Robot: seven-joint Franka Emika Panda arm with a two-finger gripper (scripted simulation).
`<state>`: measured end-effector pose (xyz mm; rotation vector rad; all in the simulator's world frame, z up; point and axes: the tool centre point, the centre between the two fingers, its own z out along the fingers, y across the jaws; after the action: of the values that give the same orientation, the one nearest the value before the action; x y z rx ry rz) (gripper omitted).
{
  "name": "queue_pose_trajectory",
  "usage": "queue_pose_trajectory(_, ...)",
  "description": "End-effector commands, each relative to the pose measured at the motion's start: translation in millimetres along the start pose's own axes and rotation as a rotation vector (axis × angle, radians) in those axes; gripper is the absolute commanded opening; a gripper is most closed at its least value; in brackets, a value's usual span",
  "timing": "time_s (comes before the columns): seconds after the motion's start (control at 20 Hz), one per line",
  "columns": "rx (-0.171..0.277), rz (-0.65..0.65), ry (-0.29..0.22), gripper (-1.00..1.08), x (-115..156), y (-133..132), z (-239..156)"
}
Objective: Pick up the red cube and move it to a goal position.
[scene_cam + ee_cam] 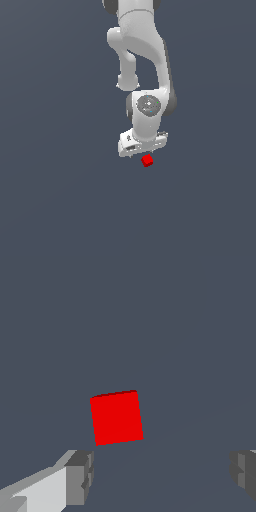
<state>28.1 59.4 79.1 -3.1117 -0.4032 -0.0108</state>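
Fingertips of my end effector sit closest to the wrist camera, spread wide with nothing between them. Beyond them, toward eleven o'clock of the gap's centre, lies the red cube, flat on the grey bench and turned slightly off square to the fingers.

I judge this to be the approach, with no grasp made yet. To do it well I would shift until the cube sits midway between the pads, twist the wrist a touch so the pads meet two flat faces, then descend and close.

From the exterior view, the cube shows at about five o'clock of the end effector, just beside it; whether the hand is touching down or hovering I cannot tell. No goal marker is visible. Around the cube I see only bare bench, and no edge in either view.
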Motion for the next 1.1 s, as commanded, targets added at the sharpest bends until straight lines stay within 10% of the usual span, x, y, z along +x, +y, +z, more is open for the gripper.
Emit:
queue_pose_trajectory(0.0, 0.000, -0.043, -0.002, 1.00, 6, -9, 19)
queue_pose_trajectory(0.65, -0.002, -0.136, -0.007, 1.00, 17, -29, 59)
queue_pose_trajectory(0.7, -0.002, -0.136, -0.007, -1.00, 17, -29, 59)
queue_pose_trajectory(1.05, -0.002, -0.136, -0.007, -1.00, 17, -29, 59)
